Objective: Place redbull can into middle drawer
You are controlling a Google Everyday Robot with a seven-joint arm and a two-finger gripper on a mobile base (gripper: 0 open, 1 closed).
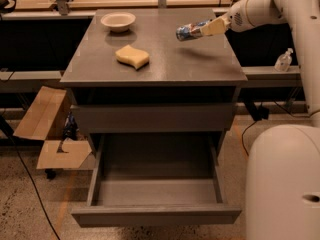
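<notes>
The redbull can [185, 32], blue and silver, lies on its side in the air above the right part of the grey cabinet top [160, 66]. My gripper [200, 30] is shut on the can, reaching in from the right; its tan fingers [213, 26] clamp the can's end. The middle drawer [156, 215] is pulled wide open below the cabinet's closed upper front. Its grey floor shows nothing in it. The can is well above and behind the drawer.
A white bowl [118, 21] stands at the back left of the top and a yellow sponge [132, 56] lies left of centre. My white arm and base [282, 184] fill the right side. An open cardboard box [47, 129] sits on the floor at left.
</notes>
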